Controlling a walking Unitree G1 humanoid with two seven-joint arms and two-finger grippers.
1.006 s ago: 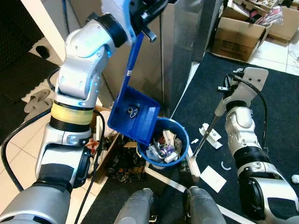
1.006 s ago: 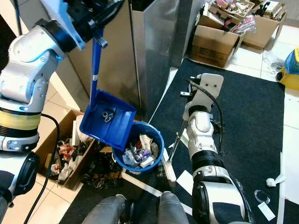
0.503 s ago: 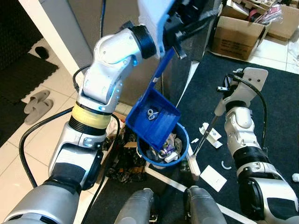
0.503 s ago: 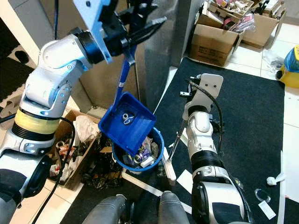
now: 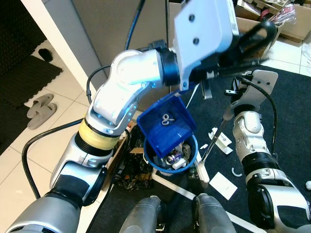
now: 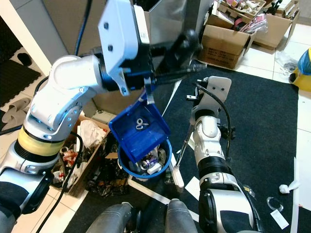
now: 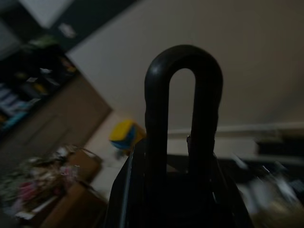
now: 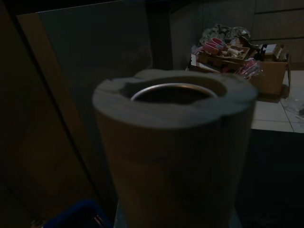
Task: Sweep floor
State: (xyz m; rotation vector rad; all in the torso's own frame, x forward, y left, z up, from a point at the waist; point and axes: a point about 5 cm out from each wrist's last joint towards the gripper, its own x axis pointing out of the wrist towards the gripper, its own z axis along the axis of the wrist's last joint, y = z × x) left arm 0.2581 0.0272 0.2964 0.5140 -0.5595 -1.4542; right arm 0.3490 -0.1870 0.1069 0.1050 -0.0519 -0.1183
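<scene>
We see the left gripper [image 6: 187, 56] raised high in front of the head camera, its black fingers [image 5: 252, 41] closed around the blue handle of the dustpan [image 5: 167, 127], though motion blur softens the grip. The dustpan hangs tilted over the blue waste bin [image 5: 190, 162], its lower edge dipping inside the bin's rim, with a small metal scrap [image 6: 140, 123] lying on the pan's inner face. The bin holds mixed rubbish and stands on the edge of the dark mat [image 6: 262, 126], just beside an open cardboard box [image 6: 73, 160] of litter. The right gripper [image 5: 238, 92] sits near the top of the broom pole [image 5: 214, 136]; we cannot tell how its fingers stand, though the right wrist view looks at a slant across the pole's grey end [image 8: 175, 137]. White paper scraps [image 5: 219, 141] lie on the mat near the broom head [image 5: 201, 172].
</scene>
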